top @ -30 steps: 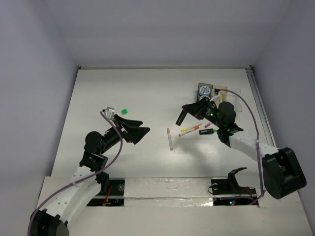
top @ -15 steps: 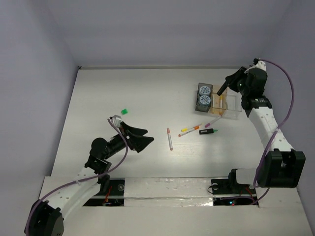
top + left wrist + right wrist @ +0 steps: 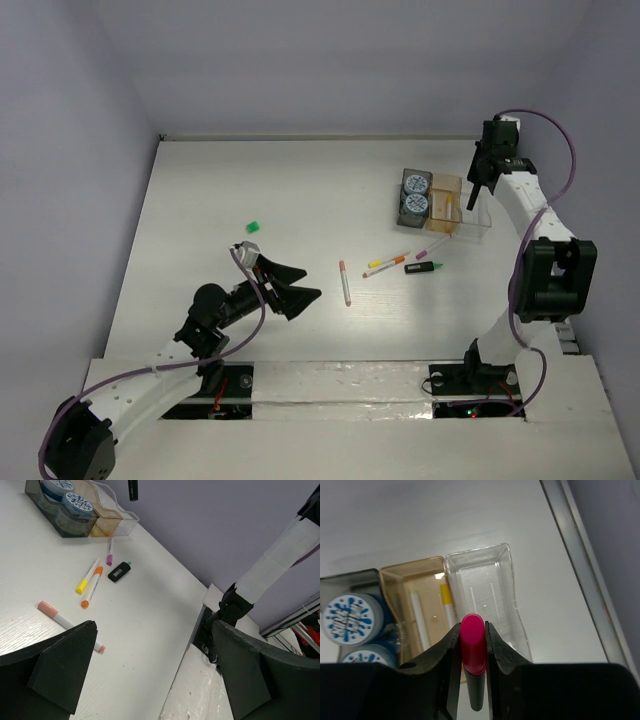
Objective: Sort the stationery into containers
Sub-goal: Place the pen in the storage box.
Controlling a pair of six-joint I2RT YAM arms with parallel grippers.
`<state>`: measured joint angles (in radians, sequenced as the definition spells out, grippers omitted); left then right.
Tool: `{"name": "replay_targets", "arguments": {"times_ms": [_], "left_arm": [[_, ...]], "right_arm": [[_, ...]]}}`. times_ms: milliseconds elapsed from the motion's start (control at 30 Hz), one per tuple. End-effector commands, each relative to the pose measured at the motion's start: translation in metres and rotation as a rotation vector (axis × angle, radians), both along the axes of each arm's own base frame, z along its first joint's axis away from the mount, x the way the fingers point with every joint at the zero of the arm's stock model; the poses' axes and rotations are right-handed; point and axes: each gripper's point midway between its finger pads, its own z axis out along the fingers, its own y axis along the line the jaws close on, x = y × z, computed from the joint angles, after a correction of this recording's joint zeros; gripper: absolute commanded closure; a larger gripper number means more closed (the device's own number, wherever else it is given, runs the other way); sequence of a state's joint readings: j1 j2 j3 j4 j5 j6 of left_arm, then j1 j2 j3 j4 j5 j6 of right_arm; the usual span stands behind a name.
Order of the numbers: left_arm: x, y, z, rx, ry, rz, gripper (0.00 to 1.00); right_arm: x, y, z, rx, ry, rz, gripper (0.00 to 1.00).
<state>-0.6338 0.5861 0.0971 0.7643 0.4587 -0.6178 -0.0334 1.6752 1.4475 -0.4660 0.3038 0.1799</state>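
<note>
My right claw (image 3: 472, 647) is clenched on a pink-capped highlighter (image 3: 472, 632) above the trays at the table's 2 o'clock, where amber tray (image 3: 412, 577) meets clear tray (image 3: 492, 565). Rolls (image 3: 347, 617) sit in the grey tray (image 3: 350, 577). Left claw (image 3: 154, 630) is spread wide and empty at 7 o'clock. Four pens (image 3: 388, 262) and a green-capped highlighter (image 3: 420, 267) lie loose mid-table.

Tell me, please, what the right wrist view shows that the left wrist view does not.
Only the right wrist view shows the pink-capped highlighter clearly, pinched in the right gripper, and two pens inside the amber tray. Only the left wrist view shows the open left gripper and the loose yellow pen, orange pen, purple pen, pink-white pen and green-capped highlighter. Both show the blue-white rolls in the dark grey tray, the amber tray and the clear tray.
</note>
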Motion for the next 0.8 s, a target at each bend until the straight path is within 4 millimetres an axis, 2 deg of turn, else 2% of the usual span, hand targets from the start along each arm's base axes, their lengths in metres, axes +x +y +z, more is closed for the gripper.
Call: {"name": "replay_targets", "arguments": {"times_ms": [0, 33, 100, 300, 433, 667, 767], "left_arm": [[0.001, -0.002, 0.017, -0.015, -0.069, 0.007, 0.01], [0.002, -0.002, 0.016, -0.012, -0.069, 0.009, 0.01], [0.003, -0.002, 0.014, -0.006, -0.066, 0.011, 0.01], [0.005, -0.002, 0.011, 0.006, -0.061, 0.02, 0.01], [0.006, -0.002, 0.009, 0.014, -0.056, 0.023, 0.01], [0.008, -0.003, 0.005, 0.026, -0.047, 0.025, 0.01], [0.009, -0.004, 0.004, 0.03, -0.046, 0.027, 0.01]], "right_arm": [[0.001, -0.022, 0.007, -0.122, 0.05, -0.02, 1.0], [0.005, -0.024, 0.009, -0.137, 0.053, -0.026, 1.0], [0.013, -0.029, -0.009, -0.164, 0.113, -0.021, 1.0], [0.029, -0.035, -0.031, -0.201, 0.163, -0.022, 1.0], [0.035, -0.036, -0.051, -0.206, 0.212, -0.018, 1.0], [0.04, -0.032, -0.073, -0.183, 0.257, -0.002, 1.0], [0.042, -0.031, -0.083, -0.173, 0.285, -0.002, 0.96]]}}
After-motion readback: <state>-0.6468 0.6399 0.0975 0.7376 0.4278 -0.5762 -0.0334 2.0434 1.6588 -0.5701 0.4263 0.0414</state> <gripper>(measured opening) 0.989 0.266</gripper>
